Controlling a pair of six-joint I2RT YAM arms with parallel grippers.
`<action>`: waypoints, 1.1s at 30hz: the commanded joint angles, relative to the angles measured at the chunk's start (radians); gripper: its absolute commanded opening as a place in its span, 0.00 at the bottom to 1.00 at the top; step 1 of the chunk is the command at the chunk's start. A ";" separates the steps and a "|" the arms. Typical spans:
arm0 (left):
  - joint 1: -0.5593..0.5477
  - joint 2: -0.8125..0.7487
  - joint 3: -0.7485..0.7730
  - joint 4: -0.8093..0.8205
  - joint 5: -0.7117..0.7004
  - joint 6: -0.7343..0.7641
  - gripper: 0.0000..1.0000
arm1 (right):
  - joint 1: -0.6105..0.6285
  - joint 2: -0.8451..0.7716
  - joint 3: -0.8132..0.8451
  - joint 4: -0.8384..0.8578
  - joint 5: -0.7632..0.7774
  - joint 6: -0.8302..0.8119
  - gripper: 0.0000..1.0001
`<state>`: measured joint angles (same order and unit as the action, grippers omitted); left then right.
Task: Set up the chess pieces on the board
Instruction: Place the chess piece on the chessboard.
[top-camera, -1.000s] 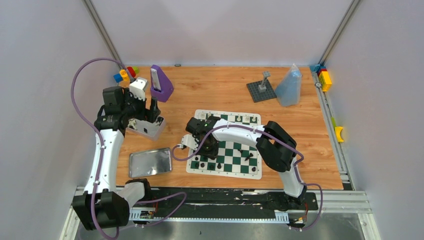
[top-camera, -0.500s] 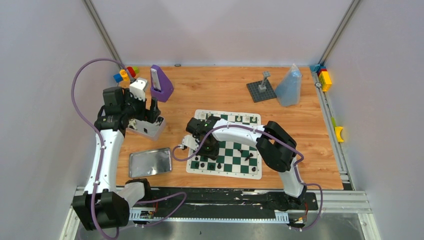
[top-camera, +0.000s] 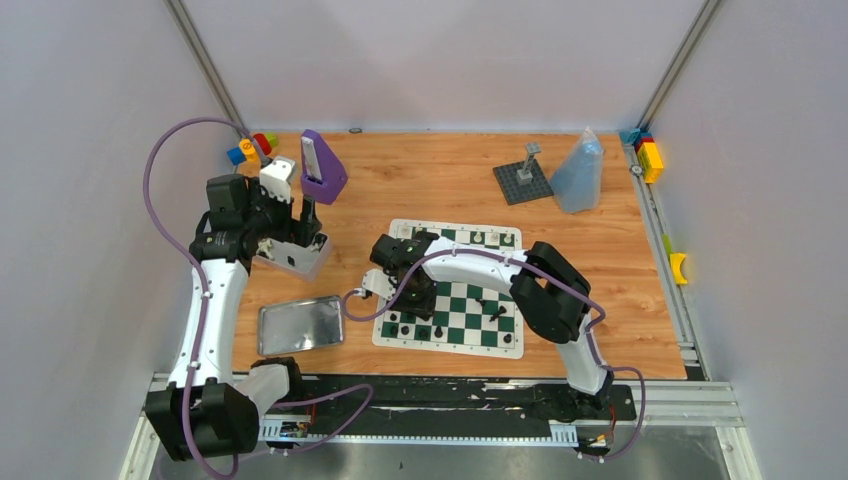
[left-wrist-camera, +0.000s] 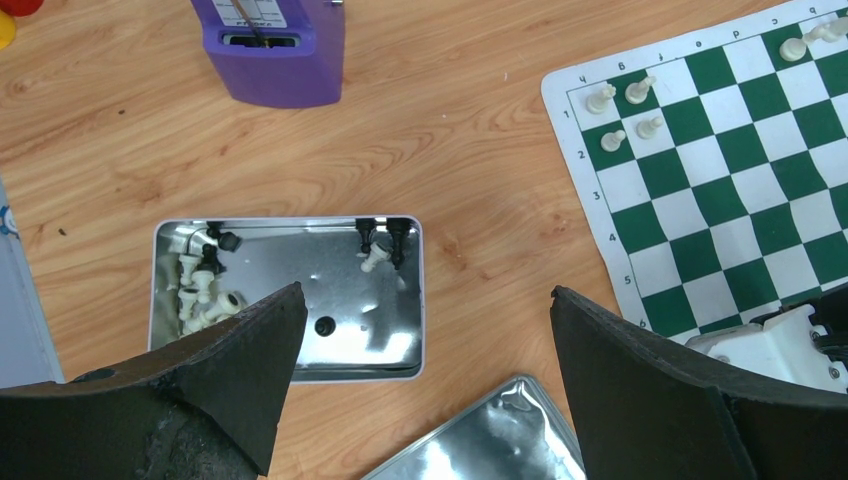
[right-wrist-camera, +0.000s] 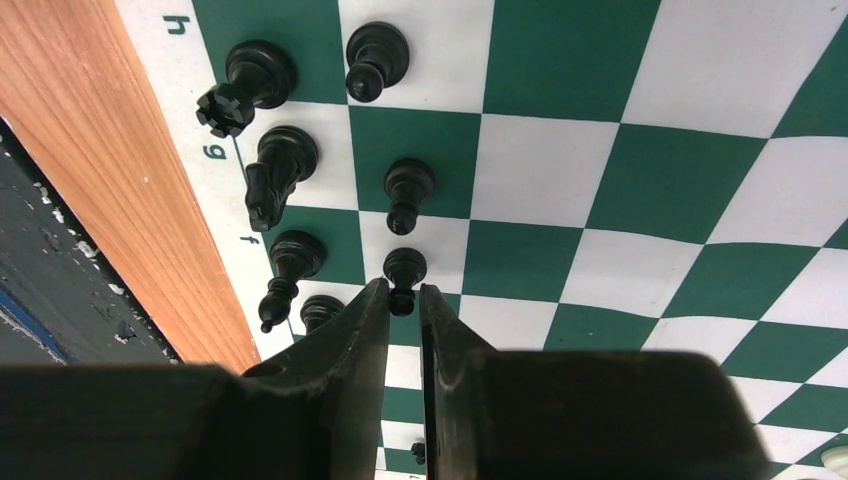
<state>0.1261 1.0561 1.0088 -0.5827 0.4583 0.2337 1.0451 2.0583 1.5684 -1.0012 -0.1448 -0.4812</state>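
The board lies at mid-table, green and white. My right gripper hovers low over its near-left corner, jaws parted only a little. A black pawn stands upright on a square with its head between the fingertips, a thin gap showing on the right side. Other black chess pieces stand nearby: a rook, a knight, a bishop. White pieces stand at the board's far corner. My left gripper is open wide above an open tin that holds loose pieces.
The shiny tin lid lies near the left arm. A purple holder stands behind the tin. A dark grey baseplate with a post and a blue bag sit at the back right. Coloured blocks lie at the back left.
The right gripper's jaws have parted slightly around the black pawn. Neither arm has visibly shifted.
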 joint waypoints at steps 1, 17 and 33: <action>0.005 -0.024 -0.002 0.032 0.012 -0.001 1.00 | 0.007 0.002 0.039 0.004 -0.008 -0.011 0.19; 0.006 -0.024 -0.003 0.036 0.014 0.006 1.00 | -0.023 -0.105 0.030 0.026 -0.026 0.025 0.40; 0.005 -0.024 -0.004 0.027 0.181 0.037 1.00 | -0.357 -0.499 -0.327 0.164 -0.223 0.049 0.47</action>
<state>0.1261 1.0561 1.0084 -0.5793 0.5453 0.2478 0.7696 1.6085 1.3472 -0.8948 -0.3080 -0.4458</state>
